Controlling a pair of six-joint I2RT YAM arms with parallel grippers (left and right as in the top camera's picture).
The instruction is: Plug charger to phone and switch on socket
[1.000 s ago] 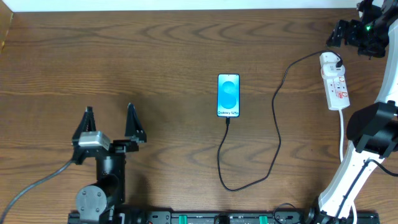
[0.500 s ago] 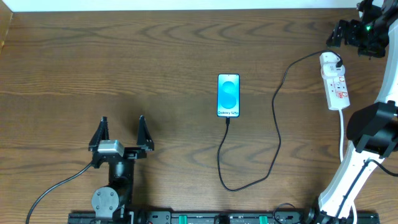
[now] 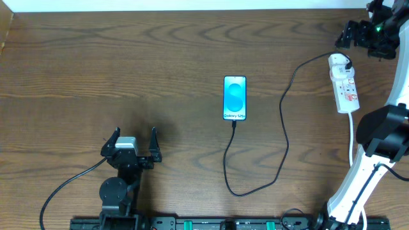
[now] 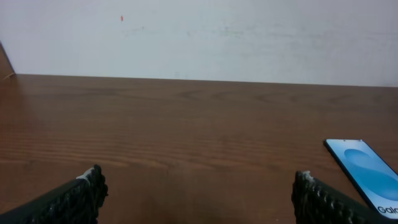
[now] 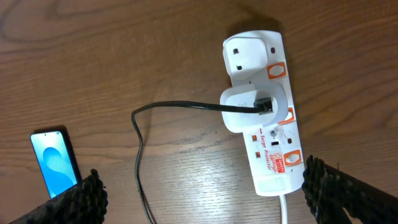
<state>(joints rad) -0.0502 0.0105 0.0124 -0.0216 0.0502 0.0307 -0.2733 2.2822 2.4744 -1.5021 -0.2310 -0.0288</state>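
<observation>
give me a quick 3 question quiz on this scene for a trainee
1. True or false: the left gripper holds the phone.
2. Which is nearest the socket? A) the phone B) the right gripper C) the left gripper
3. Fill in: the charger is a ____ cable reaching the phone's near edge.
Key: 1 false; 2 B; 3 black.

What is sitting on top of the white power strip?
A white adapter is plugged into the power strip, and the black charger cable runs out from it. The adapter covers its outlet, so the pins underneath cannot be seen.
</observation>
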